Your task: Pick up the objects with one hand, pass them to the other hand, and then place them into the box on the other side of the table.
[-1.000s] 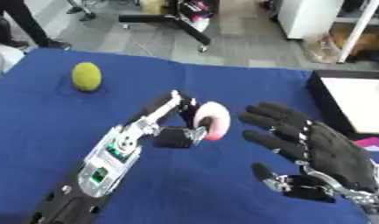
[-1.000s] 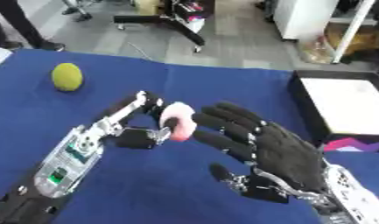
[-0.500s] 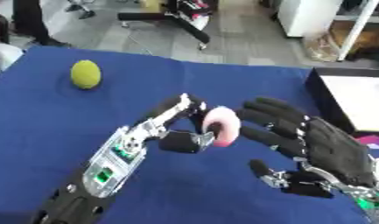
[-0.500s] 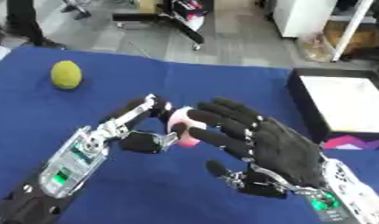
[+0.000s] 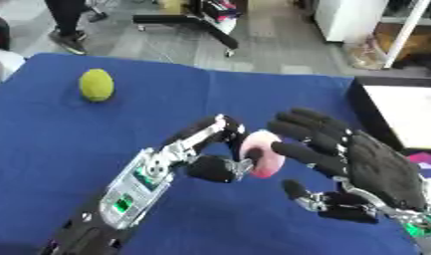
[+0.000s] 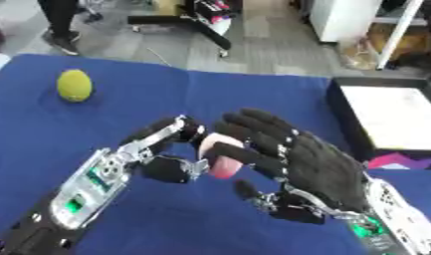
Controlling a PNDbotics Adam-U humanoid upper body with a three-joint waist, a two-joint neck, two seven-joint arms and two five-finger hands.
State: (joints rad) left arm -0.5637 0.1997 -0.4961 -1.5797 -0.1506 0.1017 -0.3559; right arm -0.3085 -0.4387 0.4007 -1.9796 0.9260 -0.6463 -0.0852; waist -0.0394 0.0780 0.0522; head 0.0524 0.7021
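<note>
A small pink and white object (image 5: 260, 158) hangs above the blue table, pinched between the thumb and fingers of my left hand (image 5: 214, 154). My right hand (image 5: 358, 167) is open just to the right of it, its straight black fingers lying over and against the object's far side. A yellow-green ball (image 5: 96, 85) rests on the table at the far left. A black box with a white inside (image 5: 401, 112) stands at the table's right edge.
A pink and purple thing (image 6: 391, 161) lies near the box's front corner. Beyond the blue table (image 5: 166, 109) is a grey floor with a black stand, white furniture and a person's legs.
The left hand has closed in on the right. The right hand's fingers now reach over the pink object, which the left hand still pinches.
</note>
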